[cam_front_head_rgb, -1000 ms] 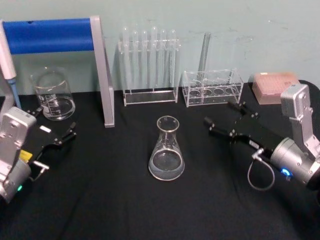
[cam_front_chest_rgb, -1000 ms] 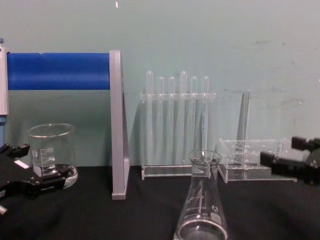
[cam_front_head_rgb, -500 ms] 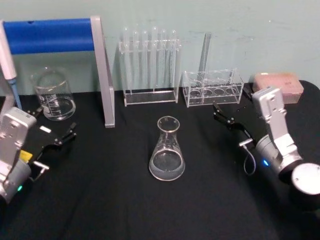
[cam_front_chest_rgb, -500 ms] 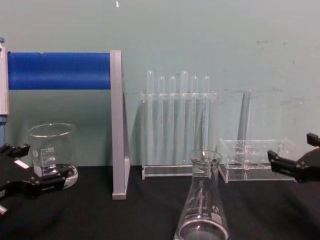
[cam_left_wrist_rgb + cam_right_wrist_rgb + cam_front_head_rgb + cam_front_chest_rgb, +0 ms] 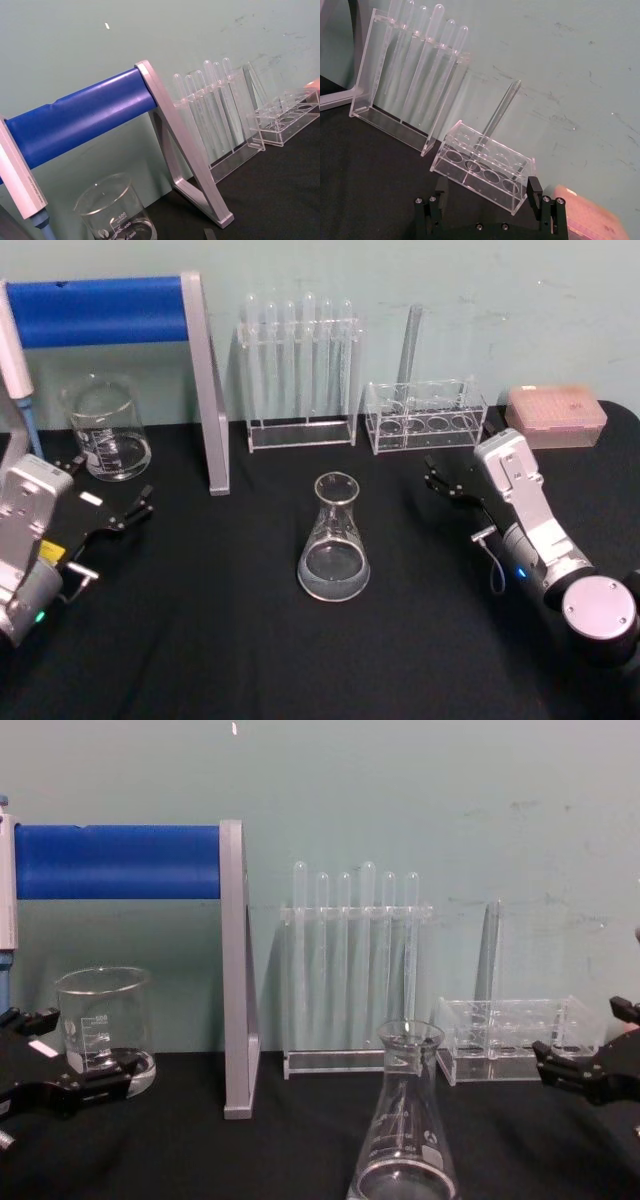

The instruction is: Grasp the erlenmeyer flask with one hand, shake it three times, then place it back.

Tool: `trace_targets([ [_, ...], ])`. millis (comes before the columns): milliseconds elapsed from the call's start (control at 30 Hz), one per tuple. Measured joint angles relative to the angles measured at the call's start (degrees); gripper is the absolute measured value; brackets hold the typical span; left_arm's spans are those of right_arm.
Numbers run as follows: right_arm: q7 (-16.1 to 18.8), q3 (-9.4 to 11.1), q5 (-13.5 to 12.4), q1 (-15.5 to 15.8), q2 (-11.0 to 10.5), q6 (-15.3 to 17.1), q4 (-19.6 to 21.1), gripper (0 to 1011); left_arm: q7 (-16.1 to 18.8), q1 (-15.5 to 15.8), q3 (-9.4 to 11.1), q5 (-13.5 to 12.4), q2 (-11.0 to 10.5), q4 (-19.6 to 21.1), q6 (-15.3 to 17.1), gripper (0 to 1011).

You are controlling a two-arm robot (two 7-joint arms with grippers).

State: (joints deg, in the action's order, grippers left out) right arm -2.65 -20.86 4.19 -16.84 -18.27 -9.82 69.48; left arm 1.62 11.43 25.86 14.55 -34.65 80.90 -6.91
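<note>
The erlenmeyer flask (image 5: 334, 540) stands upright and untouched on the black table (image 5: 250, 640), mid-front; in the chest view the erlenmeyer flask (image 5: 403, 1130) rises at the bottom centre. My right gripper (image 5: 458, 472), the hand with the grey cable, hovers open to the flask's right, well apart from it and pointing toward the low rack. In the right wrist view my right gripper (image 5: 487, 192) shows two spread fingers with nothing between them. It also shows at the right edge of the chest view as my right gripper (image 5: 585, 1038). My left gripper (image 5: 108, 485) rests open at the far left by the beaker.
A glass beaker (image 5: 105, 430) stands back left beside a grey stand with a blue bar (image 5: 100, 310). A tall test tube rack (image 5: 300, 370) and a low clear rack (image 5: 425, 415) holding one tube line the back. A pink box (image 5: 555, 415) sits back right.
My right arm has swung its wrist toward the near side and turned the gripper toward the back racks, slightly farther from the flask. The flask and left arm have not moved.
</note>
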Motion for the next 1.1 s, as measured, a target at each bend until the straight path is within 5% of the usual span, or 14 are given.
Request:
trace_targets([
  [1100, 0.15, 0.09, -0.59, 0.07, -0.09, 0.10, 0.19, 1003, 0.00, 0.00, 0.00, 0.00, 0.00, 0.00, 0.00, 1001],
])
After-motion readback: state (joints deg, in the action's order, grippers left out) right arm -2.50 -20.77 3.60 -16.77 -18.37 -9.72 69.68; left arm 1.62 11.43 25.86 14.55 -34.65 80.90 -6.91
